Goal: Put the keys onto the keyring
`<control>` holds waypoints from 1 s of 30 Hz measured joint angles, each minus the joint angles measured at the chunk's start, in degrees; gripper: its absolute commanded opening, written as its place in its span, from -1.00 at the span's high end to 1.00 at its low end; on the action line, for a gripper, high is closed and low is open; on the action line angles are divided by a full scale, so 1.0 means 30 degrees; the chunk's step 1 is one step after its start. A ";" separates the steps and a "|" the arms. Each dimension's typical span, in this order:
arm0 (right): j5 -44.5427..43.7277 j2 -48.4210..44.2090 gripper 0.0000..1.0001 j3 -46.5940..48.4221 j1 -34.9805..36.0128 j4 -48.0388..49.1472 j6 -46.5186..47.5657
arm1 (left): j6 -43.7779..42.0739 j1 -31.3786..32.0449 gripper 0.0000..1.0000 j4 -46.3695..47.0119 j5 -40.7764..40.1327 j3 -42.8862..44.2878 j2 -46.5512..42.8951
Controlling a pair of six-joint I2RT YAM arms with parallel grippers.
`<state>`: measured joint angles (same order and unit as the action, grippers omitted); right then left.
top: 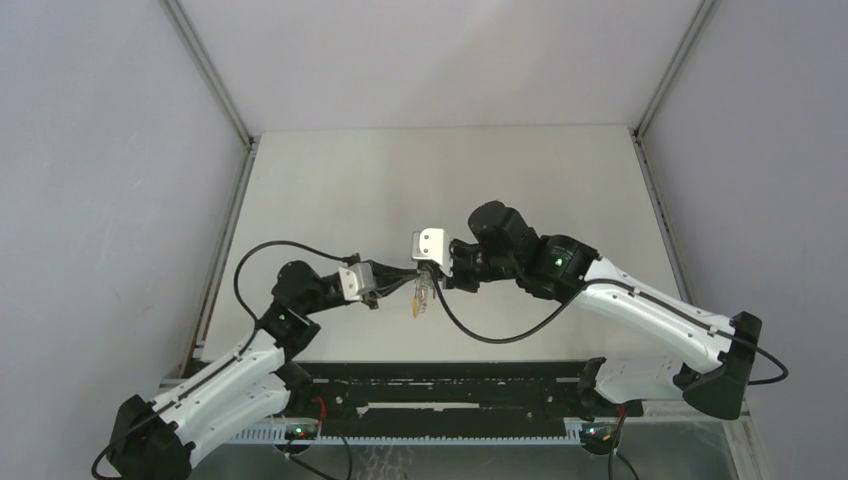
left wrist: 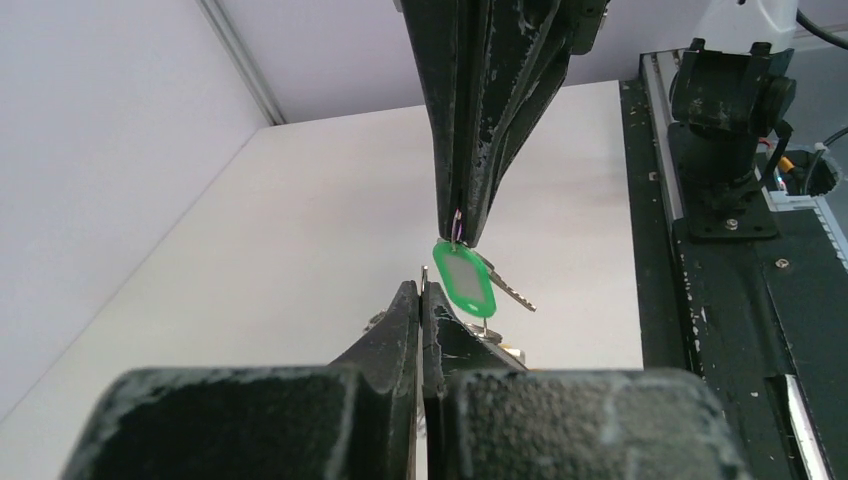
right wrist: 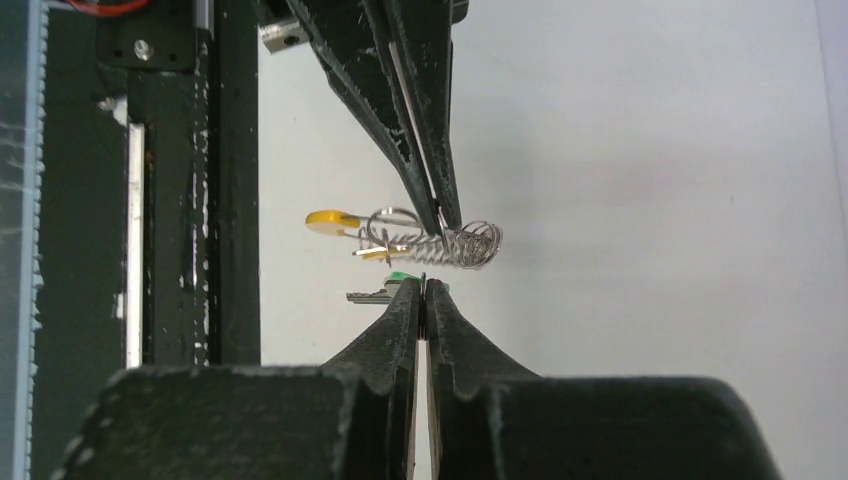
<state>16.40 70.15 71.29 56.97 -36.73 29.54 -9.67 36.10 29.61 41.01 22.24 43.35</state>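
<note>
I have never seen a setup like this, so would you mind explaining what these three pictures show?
These are two robot arms bolted at the near edge of a white table. One picture looks down from above; the other two come from wrist cameras, so the dark wedges at their bottom are that arm's own claw. The left claw is shut on the wiry grey keyring, with the yellow key hanging beside it. The right claw pinches the green key by its small loop, in the air.
</note>
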 measured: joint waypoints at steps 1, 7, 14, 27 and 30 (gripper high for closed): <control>0.0233 -0.0036 1.00 -0.0044 -0.0095 0.0160 -0.0197 | 0.0000 0.0000 0.99 0.0029 -0.0073 0.0000 0.0051; 0.1056 0.0270 1.00 -0.0109 -0.0335 0.1129 -0.1304 | 0.0000 0.0000 0.99 0.0182 -0.0204 -0.0029 0.0080; 0.1064 0.0699 1.00 -0.0138 -0.0430 0.1596 -0.2295 | 0.0007 0.0015 0.99 0.0401 -0.0182 -0.0029 0.0058; 0.0539 0.0794 1.00 -0.0138 -0.1370 0.1719 -0.4182 | 0.0000 0.0022 0.99 0.0459 -0.0109 -0.0029 0.0066; 0.0503 0.0794 1.00 -0.0138 -0.1486 0.1902 -0.4364 | 0.0007 0.0051 0.99 0.0459 0.0051 -0.0029 0.0066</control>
<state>17.91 72.53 70.87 52.51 -31.03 16.45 -9.65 36.25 30.98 41.17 22.15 43.55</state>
